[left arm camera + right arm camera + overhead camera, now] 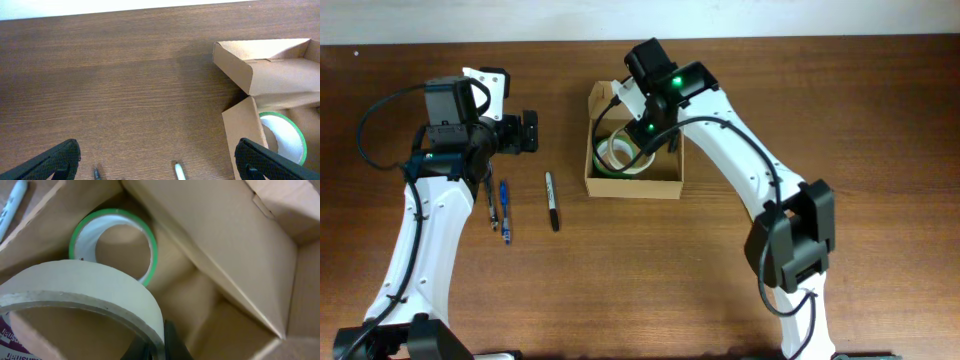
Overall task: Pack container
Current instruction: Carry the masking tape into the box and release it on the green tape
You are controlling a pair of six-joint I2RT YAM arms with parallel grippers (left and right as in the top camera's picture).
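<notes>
right gripper (155,349) clamps tan roll (85,287) | rolls: 2 (green one (112,217) boxed) | container (240,255): 1

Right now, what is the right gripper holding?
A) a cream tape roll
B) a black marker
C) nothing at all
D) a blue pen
A: the right gripper is shut on the rim of the cream tape roll, holding it over the green tape roll that lies inside the container.
</notes>
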